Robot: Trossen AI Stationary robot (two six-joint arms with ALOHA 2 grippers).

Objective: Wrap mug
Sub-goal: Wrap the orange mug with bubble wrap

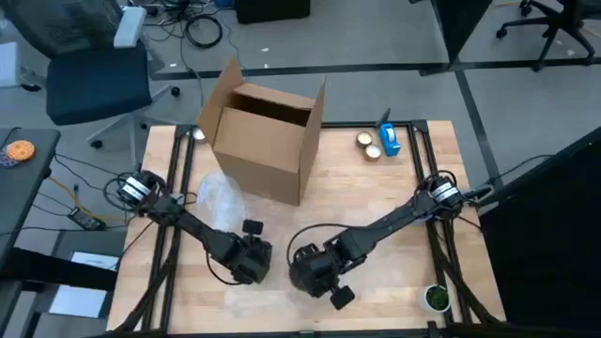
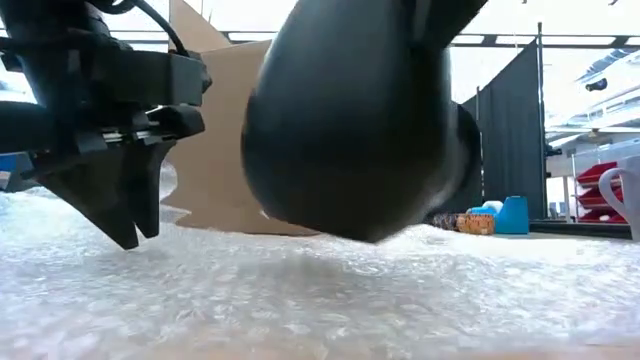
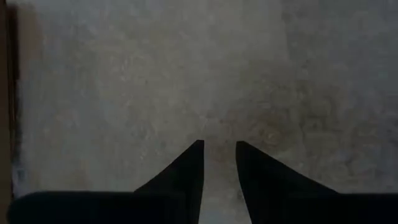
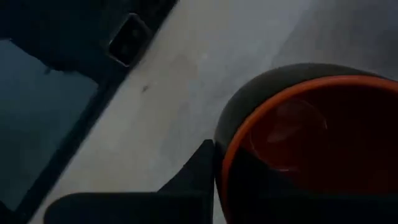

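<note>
A dark mug with an orange inside hangs just above a sheet of bubble wrap that covers the table's near middle. My right gripper is shut on the mug. To its left, my left gripper points down at the wrap, with a narrow gap between its fingertips. My right gripper holds the mug at its rim. One finger lies against the outside of the wall; the other is inside the mug. The mug is lifted clear of the wrap and tipped, its base toward the table's near edge. My left gripper's fingertips stand at the wrap's surface; whether they touch it I cannot tell.
An open cardboard box stands at the far middle, with crumpled clear plastic in front of it. Tape rolls and a blue dispenser lie far right. A white cup with green inside stands near right.
</note>
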